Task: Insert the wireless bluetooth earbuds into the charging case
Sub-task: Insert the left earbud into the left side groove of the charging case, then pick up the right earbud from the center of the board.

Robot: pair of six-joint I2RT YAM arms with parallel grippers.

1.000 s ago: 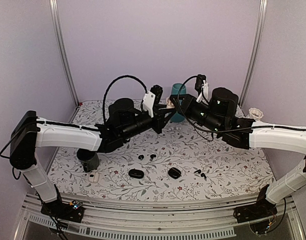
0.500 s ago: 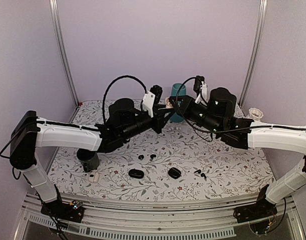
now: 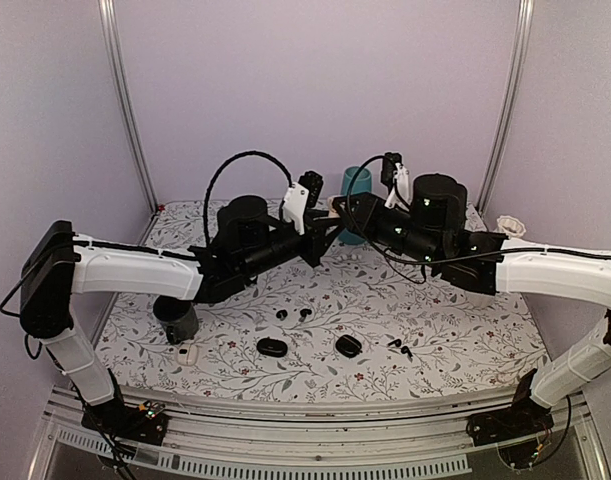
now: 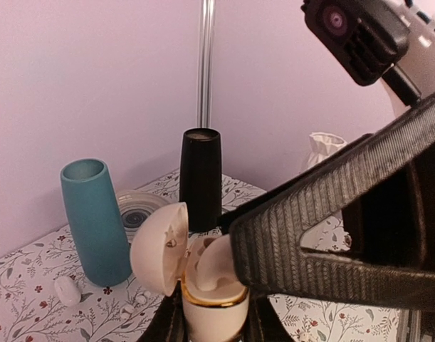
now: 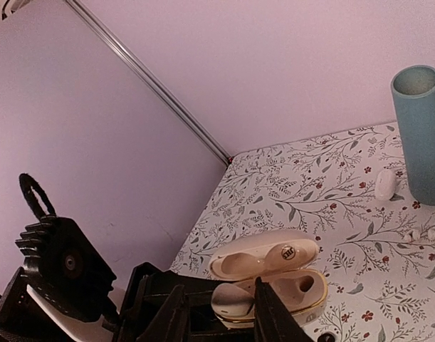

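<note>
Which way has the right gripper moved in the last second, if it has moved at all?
Yes. In the top view the right gripper has edged left, its arm drawing closer to the teal cup standing at the back.

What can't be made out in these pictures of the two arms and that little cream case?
Left wrist view: a finger of the right gripper blocks the right side of the cream case held by the left gripper.
Right wrist view: the bottom edge cuts off the fingers, so whether they grip the cream piece is unclear.
Top view: the black earbuds and black cases on the table are too small for detail.
</note>
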